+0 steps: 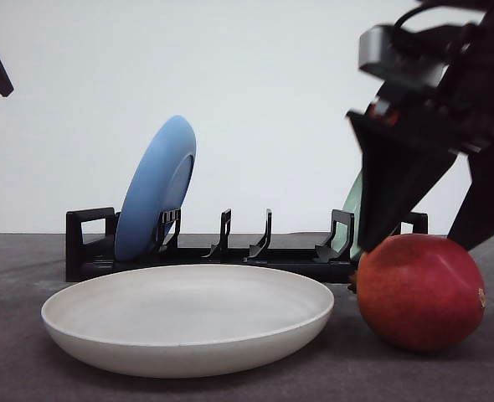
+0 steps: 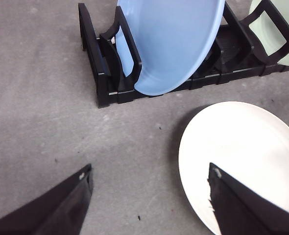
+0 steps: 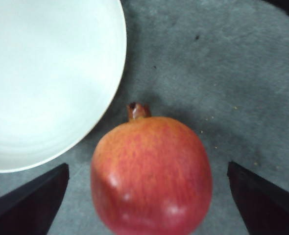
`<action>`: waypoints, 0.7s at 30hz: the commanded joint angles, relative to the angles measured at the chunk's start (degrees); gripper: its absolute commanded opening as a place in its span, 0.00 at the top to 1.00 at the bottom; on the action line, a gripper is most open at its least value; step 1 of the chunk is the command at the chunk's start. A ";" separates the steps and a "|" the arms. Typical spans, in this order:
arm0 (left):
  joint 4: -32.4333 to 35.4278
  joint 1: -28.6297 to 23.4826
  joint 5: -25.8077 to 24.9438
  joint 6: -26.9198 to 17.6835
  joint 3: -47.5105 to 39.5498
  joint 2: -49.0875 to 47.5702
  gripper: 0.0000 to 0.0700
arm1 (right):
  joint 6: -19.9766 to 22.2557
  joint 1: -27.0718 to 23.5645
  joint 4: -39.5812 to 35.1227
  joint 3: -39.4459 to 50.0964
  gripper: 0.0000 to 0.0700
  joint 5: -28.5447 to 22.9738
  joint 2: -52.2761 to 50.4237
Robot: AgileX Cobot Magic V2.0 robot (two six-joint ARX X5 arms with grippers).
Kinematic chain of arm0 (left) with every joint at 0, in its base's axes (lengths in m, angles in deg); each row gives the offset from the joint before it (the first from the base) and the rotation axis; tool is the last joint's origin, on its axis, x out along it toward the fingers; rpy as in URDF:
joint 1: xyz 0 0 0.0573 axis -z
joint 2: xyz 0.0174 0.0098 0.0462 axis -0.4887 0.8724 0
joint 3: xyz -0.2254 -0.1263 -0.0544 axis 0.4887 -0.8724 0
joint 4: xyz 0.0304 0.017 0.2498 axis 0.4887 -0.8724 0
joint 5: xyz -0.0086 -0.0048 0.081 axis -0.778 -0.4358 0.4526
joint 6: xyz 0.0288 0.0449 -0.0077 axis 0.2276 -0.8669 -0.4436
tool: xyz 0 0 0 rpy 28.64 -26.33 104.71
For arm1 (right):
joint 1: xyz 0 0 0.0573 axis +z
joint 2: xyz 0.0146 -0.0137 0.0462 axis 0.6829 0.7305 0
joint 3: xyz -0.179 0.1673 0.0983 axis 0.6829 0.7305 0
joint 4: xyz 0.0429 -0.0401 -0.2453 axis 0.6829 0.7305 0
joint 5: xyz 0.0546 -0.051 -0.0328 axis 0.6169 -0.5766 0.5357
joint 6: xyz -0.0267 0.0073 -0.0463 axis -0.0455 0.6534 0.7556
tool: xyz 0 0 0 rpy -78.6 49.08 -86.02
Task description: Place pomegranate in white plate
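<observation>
The red pomegranate (image 1: pixel 420 291) lies on the grey table just right of the white plate (image 1: pixel 188 316), not touching it. My right gripper (image 1: pixel 431 239) hangs open directly over the fruit, one finger on each side and slightly above it. In the right wrist view the pomegranate (image 3: pixel 152 174) sits between the two dark fingertips (image 3: pixel 29 198), its crown pointing toward the white plate (image 3: pixel 46 78). My left gripper (image 2: pixel 149 200) is open above the table near the white plate's (image 2: pixel 242 152) edge, with nothing between its fingers.
A black dish rack (image 1: pixel 213 249) stands behind the plate, holding an upright blue plate (image 1: pixel 156 186) at its left end and a pale green plate (image 1: pixel 353 209) at its right end. In the left wrist view the rack (image 2: pixel 103 73) holds the blue plate (image 2: pixel 171 41).
</observation>
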 commanded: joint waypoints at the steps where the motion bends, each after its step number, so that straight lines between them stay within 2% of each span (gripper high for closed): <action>1: 0.35 0.04 -0.09 -0.83 0.17 0.28 0.38 | 0.65 0.39 -0.21 -0.97 0.06 -0.11 2.08; 5: 0.35 0.04 -0.09 -0.83 0.17 0.33 0.38 | 0.59 0.39 -0.10 -0.97 0.07 -0.09 4.91; 10: 0.33 0.04 -0.09 -0.83 0.17 0.33 0.38 | 0.20 0.39 0.53 -0.99 0.26 0.18 5.73; 15: 0.31 0.04 -0.09 -0.83 0.17 0.33 0.38 | 0.67 0.32 5.37 -3.57 0.26 0.17 5.69; 21: 0.33 0.04 -0.09 -0.83 0.17 0.35 0.38 | 2.55 1.12 13.85 -11.80 0.26 0.52 6.31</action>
